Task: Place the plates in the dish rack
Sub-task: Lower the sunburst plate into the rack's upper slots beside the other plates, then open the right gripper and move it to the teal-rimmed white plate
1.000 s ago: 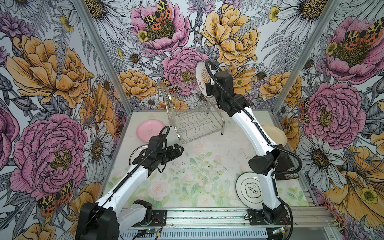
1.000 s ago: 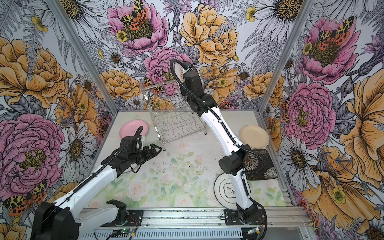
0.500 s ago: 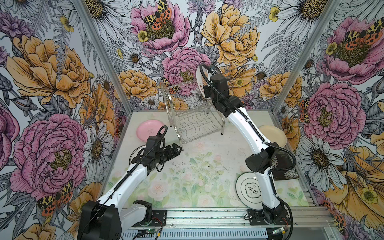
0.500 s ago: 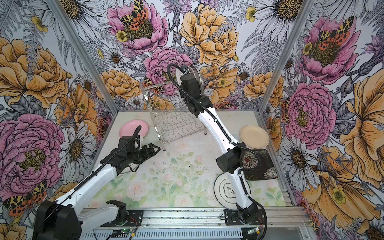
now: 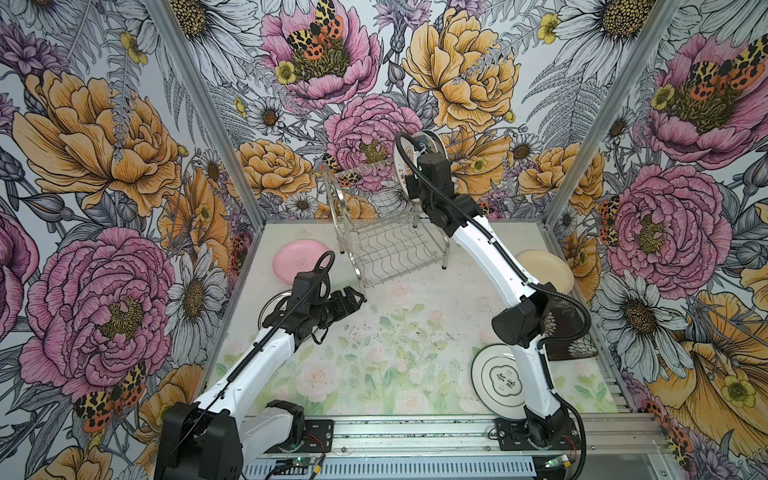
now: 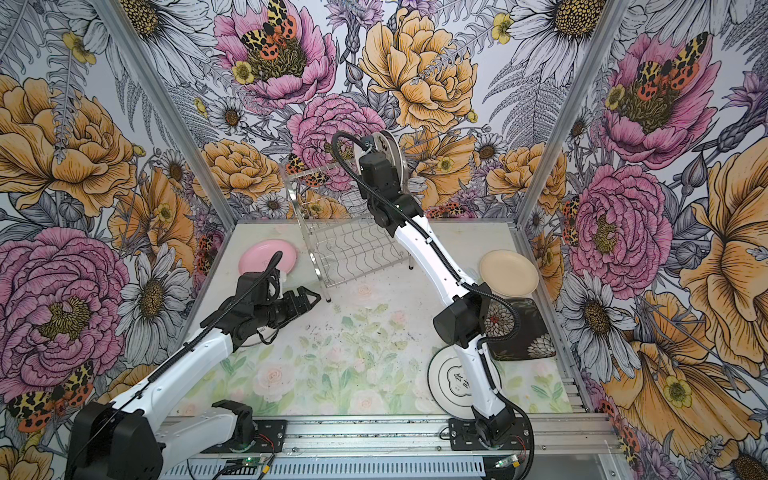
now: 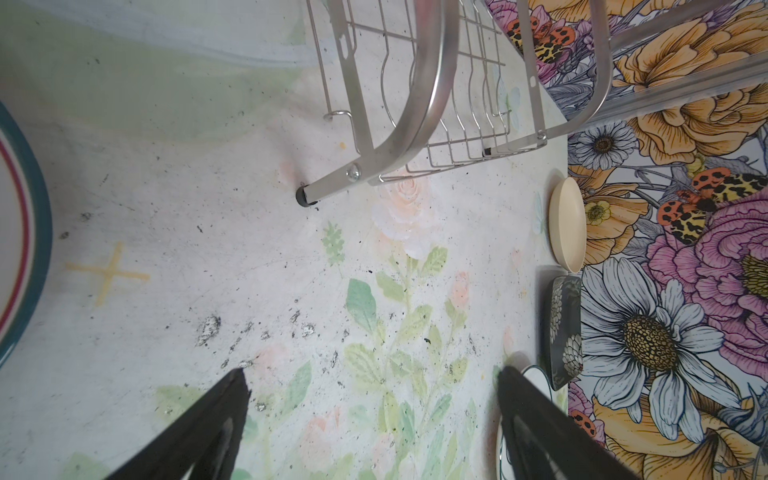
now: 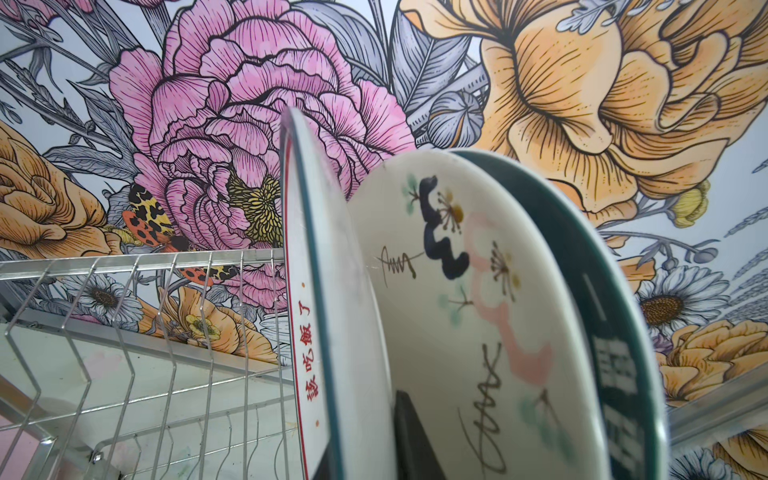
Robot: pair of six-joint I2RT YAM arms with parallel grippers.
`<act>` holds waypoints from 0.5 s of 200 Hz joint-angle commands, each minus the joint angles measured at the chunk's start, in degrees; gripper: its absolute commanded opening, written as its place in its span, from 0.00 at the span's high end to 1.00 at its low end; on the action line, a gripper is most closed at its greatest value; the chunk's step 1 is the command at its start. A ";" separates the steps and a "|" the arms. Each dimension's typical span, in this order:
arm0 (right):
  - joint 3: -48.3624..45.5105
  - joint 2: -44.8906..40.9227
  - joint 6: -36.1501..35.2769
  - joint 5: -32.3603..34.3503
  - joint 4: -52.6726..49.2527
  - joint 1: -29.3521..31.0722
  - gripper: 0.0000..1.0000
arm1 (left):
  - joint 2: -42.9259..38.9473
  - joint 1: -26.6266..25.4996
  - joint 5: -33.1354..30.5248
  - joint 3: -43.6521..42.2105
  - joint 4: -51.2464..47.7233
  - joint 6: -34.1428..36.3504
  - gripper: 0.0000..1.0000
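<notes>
The dish rack point(image 5: 386, 245) point(image 6: 349, 249) stands at the back of the table. Three plates stand on edge in its upper tier: a teal-rimmed one with red characters point(image 8: 307, 332), a blossom-painted one point(image 8: 457, 291) and a dark-rimmed one point(image 8: 602, 311). My right gripper point(image 8: 365, 453) straddles the red-character plate, one finger point(image 8: 415, 440) against its back. Whether it still presses the plate does not show. My left gripper point(image 5: 353, 299) point(image 7: 374, 374) hangs open and empty over the table by the rack's front leg point(image 7: 305, 197).
On the table lie a pink plate point(image 5: 300, 261), a cream plate point(image 5: 544, 270), a dark square floral plate point(image 5: 569, 332) and a white plate with characters point(image 5: 498, 382). A teal-and-red-rimmed plate point(image 7: 25, 232) lies under my left arm. Metal posts frame the cell.
My right gripper has turned the red-character plate edge-on and brought it down among the plates in the upper tier. My left arm has shifted only slightly.
</notes>
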 commanded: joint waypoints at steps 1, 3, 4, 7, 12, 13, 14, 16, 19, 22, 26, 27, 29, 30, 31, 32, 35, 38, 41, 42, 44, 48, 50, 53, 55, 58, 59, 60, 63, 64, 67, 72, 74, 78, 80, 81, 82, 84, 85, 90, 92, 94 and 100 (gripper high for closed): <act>-1.15 -4.00 -0.28 0.21 1.89 0.11 0.74 | -1.94 0.29 0.19 -0.36 -0.69 0.79 0.06; -1.26 -4.18 -0.30 0.26 1.86 0.11 0.74 | -2.10 0.29 0.09 -0.37 -0.70 0.86 0.06; -1.34 -4.33 -0.30 0.27 1.89 0.14 0.73 | -2.10 0.29 0.05 -0.36 -0.70 0.84 0.06; -1.53 -4.57 -0.30 0.21 1.93 0.09 0.71 | -2.20 0.22 -0.06 -0.43 -0.73 0.78 0.06; -1.80 -4.90 -0.35 0.17 1.93 0.12 0.70 | -2.45 0.14 -0.26 -0.48 -0.87 0.74 0.06; -1.87 -5.04 -0.32 0.14 1.89 0.10 0.69 | -2.49 0.17 -0.26 -0.50 -0.88 0.74 0.06; -1.90 -5.11 -0.31 0.16 1.91 0.09 0.69 | -2.56 0.14 -0.30 -0.51 -0.92 0.74 0.06; -2.11 -5.25 -0.39 0.11 1.93 0.15 0.68 | -2.65 0.07 -0.40 -0.52 -0.94 0.74 0.06; -2.31 -5.55 -0.47 -0.01 1.93 0.16 0.67 | -2.81 -0.01 -0.50 -0.59 -1.02 0.69 0.06; -2.61 -5.82 -0.47 -0.07 1.92 0.17 0.65 | -2.94 -0.05 -0.63 -0.69 -1.02 0.66 0.06; -2.96 -6.17 -0.50 -0.12 1.93 0.17 0.64 | -3.19 -0.11 -0.80 -0.74 -0.97 0.57 0.06; -3.02 -6.29 -0.49 -0.14 1.93 0.21 0.63 | -3.26 -0.17 -0.79 -0.77 -1.06 0.56 0.06; -3.16 -6.51 -0.52 -0.16 1.93 0.22 0.62 | -3.40 -0.25 -0.94 -0.78 -1.06 0.56 0.06; -3.25 -6.59 -0.50 -0.16 1.93 0.19 0.62 | -3.40 -0.24 -1.00 -0.83 -1.10 0.52 0.06; -3.34 -6.68 -0.49 -0.21 1.93 0.22 0.61 | -3.50 -0.29 -1.03 -0.85 -1.12 0.50 0.06; -3.43 -6.81 -0.48 -0.23 1.89 0.20 0.61 | -3.54 -0.31 -1.08 -0.86 -1.13 0.49 0.06; -3.71 -7.12 -0.51 -0.33 1.88 0.21 0.60 | -3.73 -0.41 -1.30 -0.93 -1.21 0.43 0.06; -4.05 -7.44 -0.51 -0.34 1.92 0.25 0.59 | -3.92 -0.54 -1.48 -1.01 -1.27 0.39 0.06; -4.31 -7.79 -0.51 -0.42 1.89 0.25 0.58 | -4.11 -0.63 -1.66 -1.12 -1.32 0.31 0.06; -4.40 -7.89 -0.50 -0.47 1.91 0.25 0.58 | -4.20 -0.70 -1.71 -1.09 -1.32 0.30 0.06; -4.64 -8.19 -0.48 -0.50 1.93 0.25 0.58 | -4.34 -0.79 -1.88 -1.13 -1.25 0.23 0.06; -5.22 -8.67 -0.48 -0.74 1.93 0.28 0.58 | -4.54 -1.06 -2.15 -1.18 -1.38 0.15 0.06; -5.53 -8.95 -0.46 -0.77 1.93 0.26 0.57 | -4.62 -1.13 -2.27 -1.22 -1.34 0.08 0.06; -5.95 -9.40 -0.41 -0.89 1.89 0.28 0.56 | -4.82 -1.30 -2.55 -1.31 -1.33 0.04 0.06; -6.28 -9.62 -0.44 -1.03 1.85 0.26 0.56 | -4.93 -1.45 -2.72 -1.34 -1.43 -0.03 0.06; -6.66 -10.02 -0.25 -1.12 1.92 0.32 0.55 | -5.12 -1.71 -2.86 -1.43 -1.49 -0.12 0.06; -6.80 -10.19 -0.28 -1.13 1.93 0.33 0.55 | -5.14 -1.77 -3.01 -1.42 -1.49 -0.13 0.06; -7.01 -10.32 -0.25 -1.22 1.93 0.34 0.54 | -5.16 -1.84 -3.13 -1.41 -1.54 -0.13 0.06; -7.52 -10.77 -0.18 -1.37 1.90 0.34 0.54 | -5.37 -2.11 -3.40 -1.49 -1.56 -0.22 0.06; -7.72 -10.92 -0.16 -1.38 1.91 0.34 0.53 | -5.44 -2.19 -3.50 -1.49 -1.62 -0.27 0.06; -8.15 -11.40 -0.16 -1.54 1.92 0.34 0.53 | -5.58 -2.43 -3.78 -1.56 -1.63 -0.35 0.06; -9.05 -12.21 0.03 -1.79 1.92 0.35 0.51 | -5.89 -2.87 -4.22 -1.73 -1.66 -0.55 0.06; -9.41 -12.52 0.09 -1.87 1.93 0.35 0.51 | -6.03 -3.01 -4.44 -1.75 -1.65 -0.64 0.06; -10.08 -13.14 0.30 -2.07 1.90 0.36 0.50 | -6.26 -3.34 -4.85 -1.90 -1.67 -0.83 0.06; -10.37 -13.52 0.40 -2.16 1.88 0.46 0.49 | -6.37 -3.56 -5.06 -2.03 -1.63 -0.95 0.06; -10.64 -13.66 0.44 -2.22 1.86 0.49 0.49 | -6.38 -3.62 -5.21 -2.03 -1.65 -0.98 0.06; -10.86 -13.81 0.51 -2.25 1.85 0.50 0.48 | -6.44 -3.73 -5.28 -2.07 -1.62 -1.00 0.06; -11.22 -14.22 0.52 -2.38 1.91 0.49 0.48 | -6.52 -3.93 -5.50 -2.16 -1.66 -1.08 0.05; -11.37 -14.40 0.59 -2.46 1.92 0.51 0.47 | -6.59 -4.02 -5.60 -2.18 -1.67 -1.14 0.05; -12.55 -15.29 0.89 -2.67 1.92 0.45 0.46 | -6.92 -4.42 -6.05 -2.41 -1.67 -1.40 0.05; -12.92 -15.64 0.96 -2.86 1.93 0.50 0.45 | -6.97 -4.58 -6.19 -2.49 -1.67 -1.49 0.05; -13.39 -15.95 1.11 -2.88 1.89 0.47 0.45 | -7.07 -4.78 -6.40 -2.58 -1.65 -1.58 0.05; -14.74 -17.13 1.56 -3.14 1.89 0.46 0.43 | -7.39 -5.27 -6.90 -2.84 -1.62 -1.92 0.05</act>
